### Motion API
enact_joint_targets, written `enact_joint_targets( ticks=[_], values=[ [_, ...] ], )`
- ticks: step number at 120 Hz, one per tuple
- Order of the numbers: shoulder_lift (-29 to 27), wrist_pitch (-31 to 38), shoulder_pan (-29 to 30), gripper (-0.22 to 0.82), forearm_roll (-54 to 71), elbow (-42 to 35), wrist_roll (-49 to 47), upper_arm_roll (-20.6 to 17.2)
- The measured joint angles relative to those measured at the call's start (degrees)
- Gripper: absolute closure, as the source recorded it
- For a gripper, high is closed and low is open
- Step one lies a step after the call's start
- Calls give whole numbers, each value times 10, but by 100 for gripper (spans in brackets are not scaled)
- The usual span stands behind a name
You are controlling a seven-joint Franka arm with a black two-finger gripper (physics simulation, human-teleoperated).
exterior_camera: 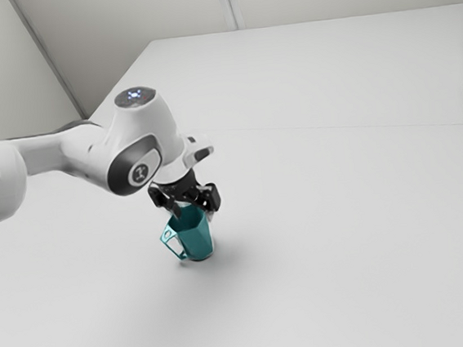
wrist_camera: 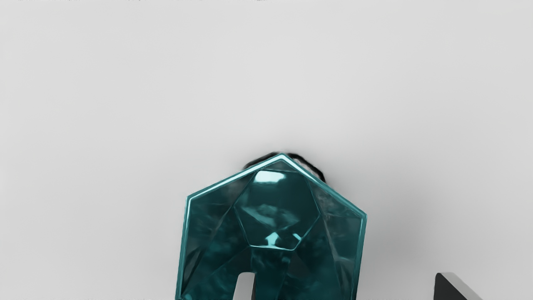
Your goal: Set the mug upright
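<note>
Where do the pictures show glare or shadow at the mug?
In the exterior view, a soft shadow lies on the table by the mug; in the wrist view, bright glints sit inside the mug and along its rim.

The mug (exterior_camera: 197,239), glossy teal with flat facets and a many-sided rim, stands upright on the pale table (exterior_camera: 346,253), its mouth facing up and its angular handle toward the exterior view's left
</note>
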Motion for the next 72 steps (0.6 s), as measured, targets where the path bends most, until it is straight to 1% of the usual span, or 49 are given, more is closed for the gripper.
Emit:
enact_joint_targets(
  ticks=[18, 36, 48, 72],
  values=[
    [-19, -8, 12, 8, 0, 13, 0, -2],
    [-18, -17, 6, 4, -2, 58, 2, -13],
    [-12, -48, 5, 2, -2, 106, 4, -13],
    [-4, -139, 9, 1, -3, 199, 9, -12]
  ],
)
